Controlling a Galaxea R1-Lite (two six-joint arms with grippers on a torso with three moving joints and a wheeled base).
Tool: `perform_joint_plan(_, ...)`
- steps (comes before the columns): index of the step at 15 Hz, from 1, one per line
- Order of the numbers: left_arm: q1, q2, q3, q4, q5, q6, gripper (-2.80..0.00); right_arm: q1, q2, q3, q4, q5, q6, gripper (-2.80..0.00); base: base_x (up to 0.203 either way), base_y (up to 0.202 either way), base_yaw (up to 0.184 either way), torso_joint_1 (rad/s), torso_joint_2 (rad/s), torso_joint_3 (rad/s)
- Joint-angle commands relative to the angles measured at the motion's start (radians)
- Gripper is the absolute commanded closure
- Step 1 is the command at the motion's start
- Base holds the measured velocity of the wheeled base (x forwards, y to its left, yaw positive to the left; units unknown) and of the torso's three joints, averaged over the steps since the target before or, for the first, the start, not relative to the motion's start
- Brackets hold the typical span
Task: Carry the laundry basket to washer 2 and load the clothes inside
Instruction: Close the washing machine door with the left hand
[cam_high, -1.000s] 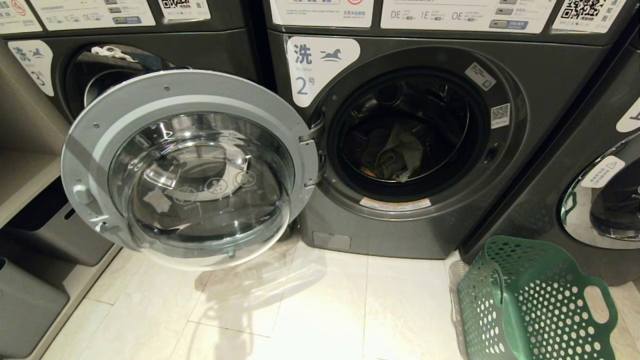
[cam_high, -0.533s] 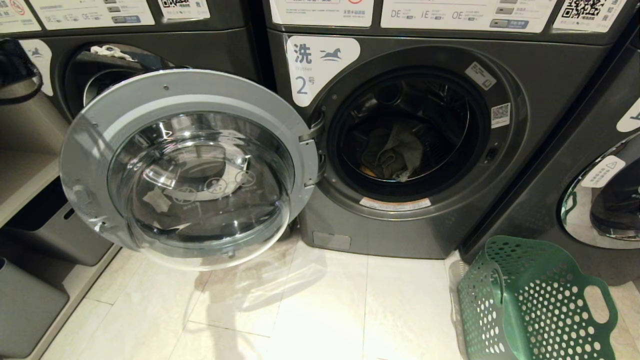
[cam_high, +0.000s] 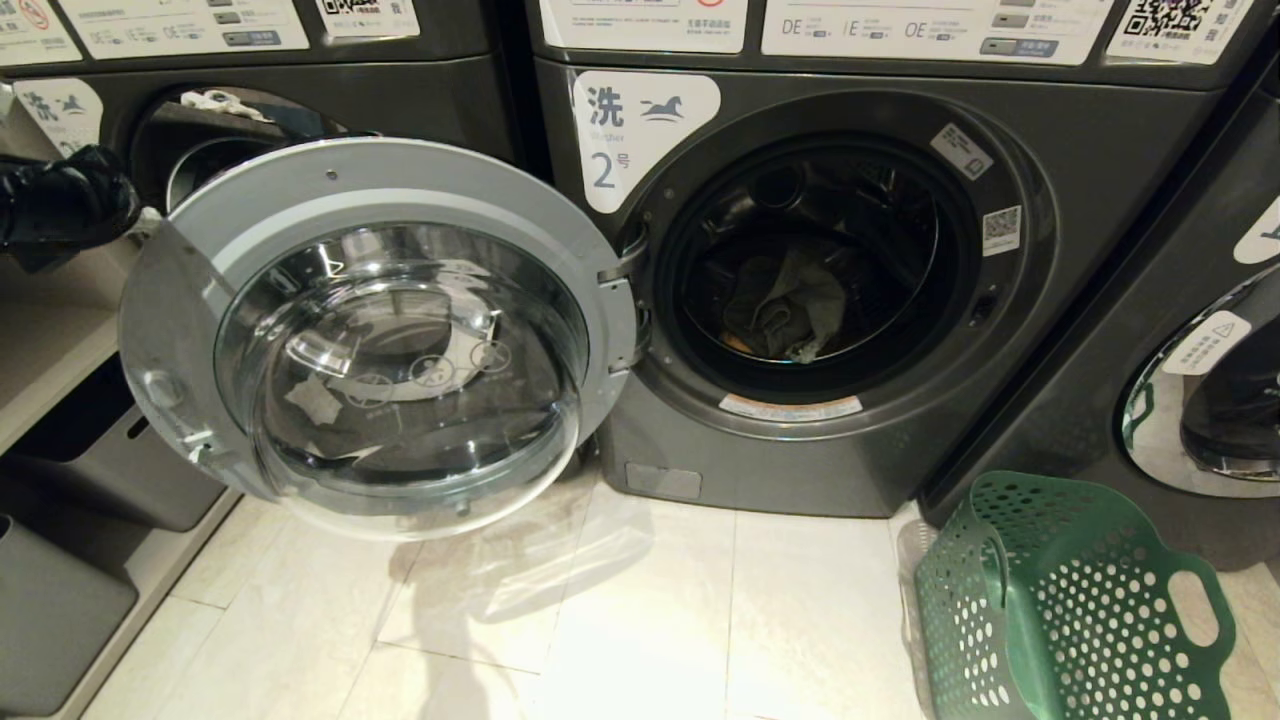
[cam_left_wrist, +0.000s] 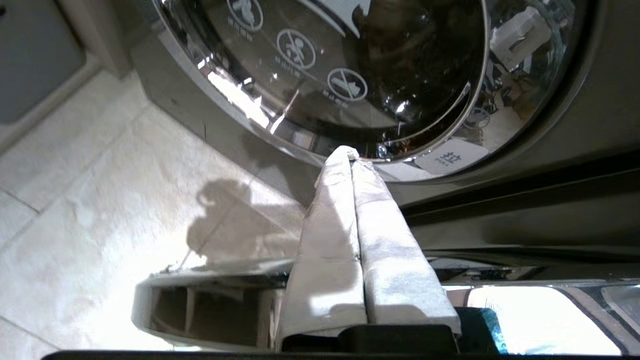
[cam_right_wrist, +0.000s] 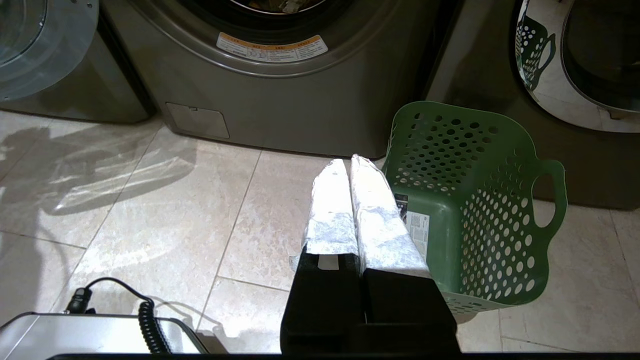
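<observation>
Since a second ago, left arm is entering beside the open door of washer 2, pincer pressed together; clothes are lying in the drum, basket sitting empty; pushing off-centre risks the door rebounding or pinching cloth; right pincer is hanging closed too.

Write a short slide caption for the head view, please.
Washer 2 with door open and clothes inside; empty green basket on the floor.
</observation>
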Motion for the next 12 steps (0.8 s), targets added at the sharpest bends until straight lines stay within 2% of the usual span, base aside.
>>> perform_joint_plan(1,-0.016,-0.01,0.0,0.017,-0.001,-0.014,0.0,0.0,0.002,0.0,0.0,0.0,0.005,0.0,0.0,0.0,0.0,0.0,0.0,0.0)
perform_joint_plan(4,-0.062,-0.048,0.0,0.128,-0.011,-0.017,0.0,0.0,0.002,0.0,-0.002,0.0,0.01,0.0,0.0,0.0,0.0,0.0,0.0,0.0)
perform_joint_plan(6,-0.082,-0.09,0.0,0.235,-0.1,-0.028,0.0,0.0,0.002,0.0,-0.003,0.0,0.025,0.0,0.0,0.0,0.0,0.0,0.0,0.0)
perform_joint_plan(7,-0.099,-0.106,0.0,0.28,-0.113,-0.04,0.0,0.0,0.002,0.0,-0.005,-0.001,0.036,0.0,0.0,0.0,0.0,0.0,0.0,0.0)
perform_joint_plan(9,-0.126,-0.137,0.001,0.334,-0.117,-0.064,0.0,0.0,0.002,0.0,-0.005,-0.01,0.049,0.0,0.0,0.0,0.0,0.0,0.0,0.0)
perform_joint_plan(12,-0.231,-0.221,0.001,0.505,-0.125,-0.1,0.0,0.0,0.002,0.0,-0.006,-0.025,0.064,0.0,0.0,0.0,0.0,0.0,0.0,0.0)
